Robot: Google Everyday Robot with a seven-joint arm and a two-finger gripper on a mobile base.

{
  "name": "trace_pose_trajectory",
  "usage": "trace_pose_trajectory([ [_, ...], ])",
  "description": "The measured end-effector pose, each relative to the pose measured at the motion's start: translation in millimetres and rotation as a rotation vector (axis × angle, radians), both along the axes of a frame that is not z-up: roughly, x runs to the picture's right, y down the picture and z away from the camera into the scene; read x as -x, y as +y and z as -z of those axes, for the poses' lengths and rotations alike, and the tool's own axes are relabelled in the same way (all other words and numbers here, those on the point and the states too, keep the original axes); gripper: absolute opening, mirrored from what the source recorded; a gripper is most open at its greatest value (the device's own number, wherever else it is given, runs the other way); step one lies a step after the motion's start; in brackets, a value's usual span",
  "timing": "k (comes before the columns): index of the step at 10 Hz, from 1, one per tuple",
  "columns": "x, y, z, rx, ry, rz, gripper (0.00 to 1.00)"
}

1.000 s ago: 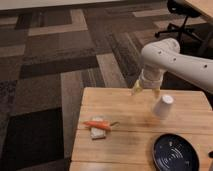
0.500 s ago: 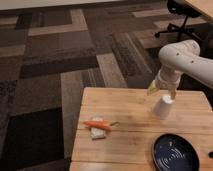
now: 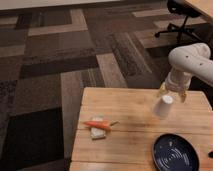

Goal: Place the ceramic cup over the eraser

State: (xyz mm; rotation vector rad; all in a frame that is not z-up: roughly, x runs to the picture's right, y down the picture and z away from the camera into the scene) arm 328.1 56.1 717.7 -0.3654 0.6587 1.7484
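Observation:
The white ceramic cup [image 3: 163, 106] stands on the wooden table [image 3: 135, 105] at its right side, wide end down and slightly tilted. My gripper [image 3: 172, 93] hangs from the white arm [image 3: 192, 60] just above and behind the cup's top, close to it. The pale eraser [image 3: 99, 133] lies flat at the table's left part, well left of the cup. A thin orange carrot-like thing [image 3: 97, 125] with a green tip lies across the eraser's top edge.
A dark blue round plate [image 3: 175, 153] sits at the table's front right, below the cup. An office chair base [image 3: 175, 27] stands on the patterned carpet at the far right. The table's left edge drops off near the eraser.
My gripper and arm have moved right along the table's back part, from left of the cup to just above it. The cup, eraser and plate have not moved.

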Motion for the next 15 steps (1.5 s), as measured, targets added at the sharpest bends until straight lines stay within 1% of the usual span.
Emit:
trace_pose_trajectory([
  [2, 0.7, 1.3, -8.0, -0.006, -0.035, 0.021, 0.65],
  [4, 2.7, 8.4, -17.3, 0.001, -0.071, 0.031, 0.65],
  [6, -4.2, 14.3, -28.2, 0.016, -0.071, 0.059, 0.65],
  [8, -2.6, 10.2, -38.9, 0.017, -0.087, 0.084, 0.63],
  [9, 3.4, 11.6, -44.0, 0.021, -0.103, 0.072, 0.49],
  [10, 4.2, 11.5, -44.1, 0.021, -0.106, 0.063, 0.39],
  [11, 6.5, 8.3, -41.7, 0.019, -0.106, 0.054, 0.21],
  [12, 7.9, 3.7, -37.7, 0.013, -0.102, 0.051, 0.10],
  [13, 7.1, -2.4, -28.6, 0.010, -0.092, 0.042, 0.01],
  [15, 0.2, -26.8, 14.0, 0.002, -0.041, 0.029, 0.00],
])
